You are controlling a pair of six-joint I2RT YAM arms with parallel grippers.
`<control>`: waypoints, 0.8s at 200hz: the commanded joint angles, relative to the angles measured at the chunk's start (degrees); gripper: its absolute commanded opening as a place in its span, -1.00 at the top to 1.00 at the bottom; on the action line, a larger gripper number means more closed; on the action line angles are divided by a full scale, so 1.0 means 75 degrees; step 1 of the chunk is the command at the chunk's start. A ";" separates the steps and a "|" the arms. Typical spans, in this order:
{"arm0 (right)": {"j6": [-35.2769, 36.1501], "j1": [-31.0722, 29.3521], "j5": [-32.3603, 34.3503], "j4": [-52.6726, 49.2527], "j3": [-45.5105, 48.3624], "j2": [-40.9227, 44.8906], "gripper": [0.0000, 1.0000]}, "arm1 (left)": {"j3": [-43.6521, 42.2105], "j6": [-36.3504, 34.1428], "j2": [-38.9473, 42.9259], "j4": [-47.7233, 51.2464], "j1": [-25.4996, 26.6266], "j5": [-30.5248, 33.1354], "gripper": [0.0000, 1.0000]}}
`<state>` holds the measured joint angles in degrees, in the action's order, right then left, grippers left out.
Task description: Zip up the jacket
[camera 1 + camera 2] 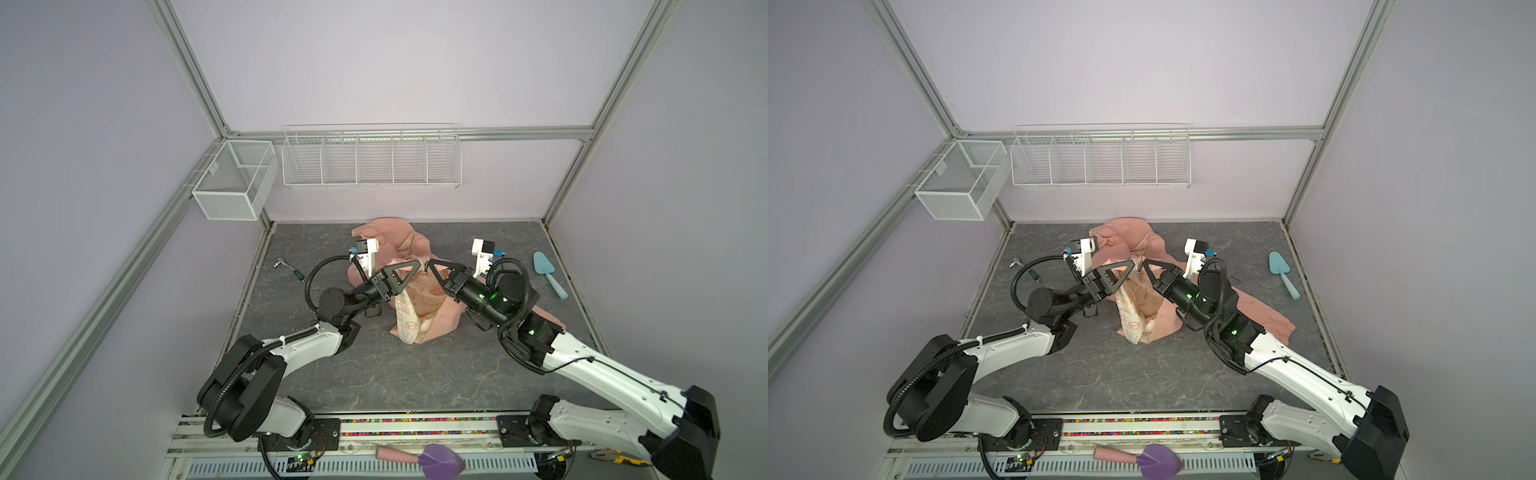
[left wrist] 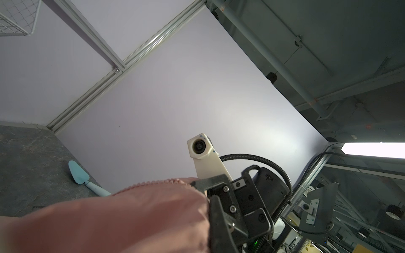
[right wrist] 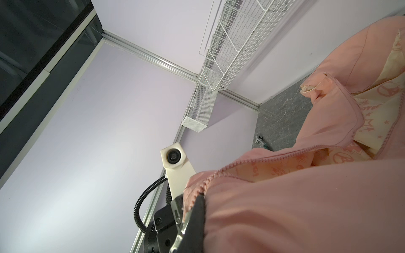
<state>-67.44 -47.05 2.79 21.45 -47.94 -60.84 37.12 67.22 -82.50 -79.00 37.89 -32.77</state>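
The salmon-pink jacket lies crumpled on the grey table, its middle pulled up so the cream patterned lining hangs open toward the front. My left gripper and right gripper meet tip to tip above the table. Each is shut on the jacket's raised front edge. In the right wrist view the toothed zip edge runs into the shut jaws, and pink cloth fills the lower right of the frame. Pink cloth also covers the left wrist view's jaws. The zip slider is hidden.
A light blue trowel lies at the right of the table. A small green-handled tool lies at the left edge. White wire baskets hang on the back wall and a mesh box on the left wall. A purple trowel rests on the front rail.
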 commanded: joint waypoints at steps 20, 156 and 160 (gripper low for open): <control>0.0039 -0.0149 0.0003 0.0497 0.0193 0.0448 0.88 | -0.0110 -0.0068 -0.0092 -0.0277 -0.0012 0.0163 1.00; -0.0114 -0.0441 -0.0047 0.0763 0.0262 0.0105 0.88 | -0.0087 -0.0054 -0.0136 -0.0271 -0.0007 0.0151 1.00; -0.0114 -0.0442 -0.0033 0.0778 0.0263 0.0125 0.88 | -0.0087 -0.0064 -0.0144 -0.0271 -0.0011 0.0151 1.00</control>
<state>-67.51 -48.75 4.32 22.74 -46.68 -60.58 36.73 67.22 -82.74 -79.46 37.98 -32.58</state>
